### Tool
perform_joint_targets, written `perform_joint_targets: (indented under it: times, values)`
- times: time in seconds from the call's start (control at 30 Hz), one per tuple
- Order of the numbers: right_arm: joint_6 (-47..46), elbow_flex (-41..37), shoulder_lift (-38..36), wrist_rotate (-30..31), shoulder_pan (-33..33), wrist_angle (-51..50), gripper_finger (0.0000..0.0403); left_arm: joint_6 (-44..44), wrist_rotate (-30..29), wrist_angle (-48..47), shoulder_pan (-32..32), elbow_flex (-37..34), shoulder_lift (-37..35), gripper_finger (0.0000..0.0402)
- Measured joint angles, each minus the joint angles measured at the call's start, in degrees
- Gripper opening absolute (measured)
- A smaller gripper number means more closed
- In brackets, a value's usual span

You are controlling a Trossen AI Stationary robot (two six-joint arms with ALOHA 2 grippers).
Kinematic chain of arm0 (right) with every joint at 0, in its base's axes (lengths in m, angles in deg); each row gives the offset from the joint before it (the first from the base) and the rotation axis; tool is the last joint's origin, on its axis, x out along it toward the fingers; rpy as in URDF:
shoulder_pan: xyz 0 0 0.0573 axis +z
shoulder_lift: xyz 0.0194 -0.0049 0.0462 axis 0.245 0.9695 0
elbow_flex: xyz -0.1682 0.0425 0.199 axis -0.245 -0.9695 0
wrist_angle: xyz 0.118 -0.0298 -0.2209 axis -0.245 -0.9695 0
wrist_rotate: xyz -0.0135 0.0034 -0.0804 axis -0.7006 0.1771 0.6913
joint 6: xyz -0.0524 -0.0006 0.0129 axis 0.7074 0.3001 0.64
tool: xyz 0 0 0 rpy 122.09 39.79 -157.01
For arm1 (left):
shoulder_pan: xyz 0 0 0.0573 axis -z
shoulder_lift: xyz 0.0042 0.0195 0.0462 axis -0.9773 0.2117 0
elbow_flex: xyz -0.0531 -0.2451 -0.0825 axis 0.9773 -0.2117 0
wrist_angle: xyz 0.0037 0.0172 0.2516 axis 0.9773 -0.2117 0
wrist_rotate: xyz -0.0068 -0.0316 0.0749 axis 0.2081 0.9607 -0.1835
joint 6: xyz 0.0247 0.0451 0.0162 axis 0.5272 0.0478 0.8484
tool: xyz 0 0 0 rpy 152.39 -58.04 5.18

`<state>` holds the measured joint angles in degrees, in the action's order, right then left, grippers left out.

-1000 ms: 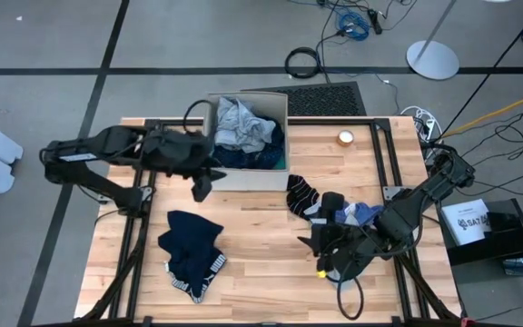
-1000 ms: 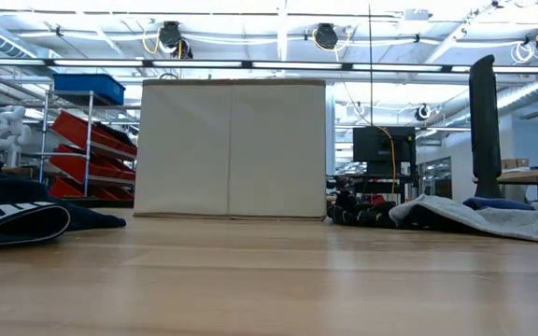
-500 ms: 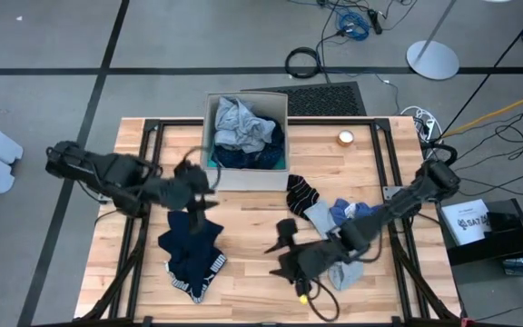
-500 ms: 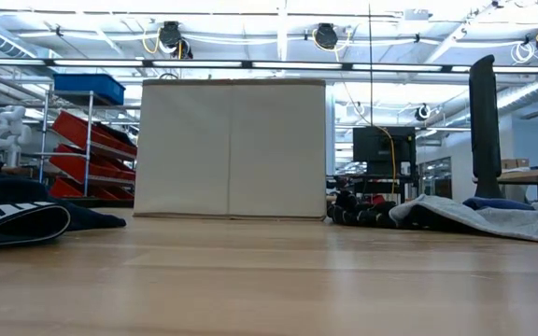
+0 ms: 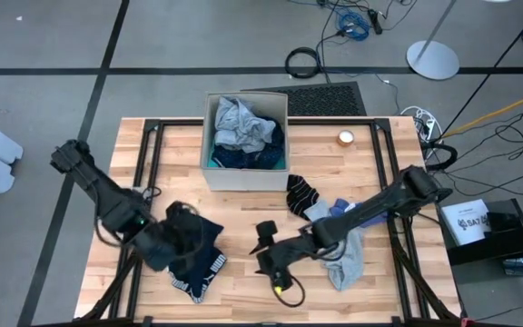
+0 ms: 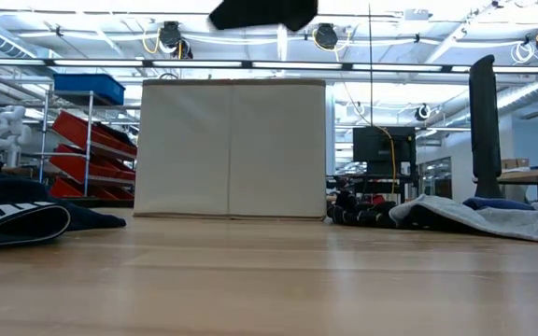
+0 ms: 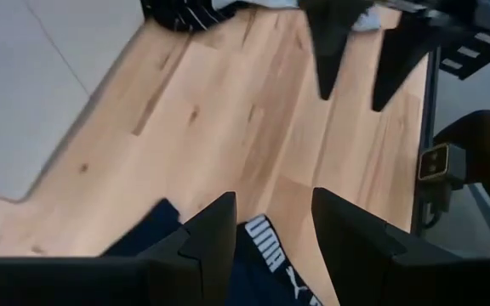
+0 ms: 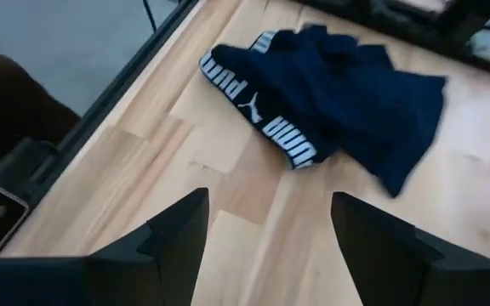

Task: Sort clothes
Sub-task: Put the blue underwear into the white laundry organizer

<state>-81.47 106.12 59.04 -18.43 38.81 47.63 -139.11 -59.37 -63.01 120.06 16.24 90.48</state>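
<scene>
Navy garment (image 5: 195, 254) with the white lettered waistband lies on the table's front-left part; I see it in my right wrist view too (image 8: 339, 93). More clothes are piled in the beige box (image 5: 246, 173) at the back middle: grey ones (image 5: 239, 121) on top of dark blue. Striped black sock (image 5: 300, 193) sits just right of the box, with grey and blue pieces (image 5: 348, 238) beside it toward the front right. My left gripper (image 5: 166, 243) is over the navy garment, fingers (image 7: 215, 234) apart, nothing between them. My right gripper (image 5: 269, 263) is well above bare wood mid-table, right of that garment, fingers (image 8: 181, 225) spread wide, empty.
</scene>
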Motion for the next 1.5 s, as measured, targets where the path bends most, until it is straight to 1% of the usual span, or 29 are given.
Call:
perform_joint_targets:
  times: [0.13,0.3,0.47,0.53,0.8,0.93,1.1,1.27,1.5]
  values:
    - [-0.1,0.0,3.0,-2.1,-0.8,1.6,0.0235,-3.3,-3.4,3.1,3.9,-4.4,0.0,0.0164]
    - [-1.6,0.0,5.4,-2.1,-1.0,3.4,0.0235,-8.0,-4.8,9.7,6.1,-10.9,0.0,0.0164]
    - [-3.0,0.0,5.3,-2.1,-1.0,3.3,0.0235,-9.4,-3.7,22.9,6.8,-18.5,0.1,0.0164]
    - [-3.0,0.0,5.2,-2.2,-1.0,3.4,0.0235,-9.3,-2.3,25.9,7.1,-20.4,0.1,0.0164]
    - [-3.2,0.0,5.1,-2.2,-1.0,3.3,0.0235,-10.8,-0.9,26.0,7.5,-23.9,0.1,0.0164]
    - [-3.2,0.0,5.2,-2.2,-1.0,3.3,0.0235,-10.8,0.7,25.3,7.3,-25.7,1.3,0.0164]
    - [-3.2,0.0,5.2,-2.2,-1.0,3.2,0.0235,-10.8,5.3,23.4,6.5,-25.7,4.7,0.0164]
    - [-3.2,0.0,5.2,-2.2,-1.0,3.2,0.0235,-11.0,14.9,21.5,3.9,-25.7,9.8,0.0164]
    - [-3.2,0.0,5.2,-2.2,-1.0,3.2,0.0235,-10.3,17.0,22.1,1.3,-25.7,17.0,0.0164]
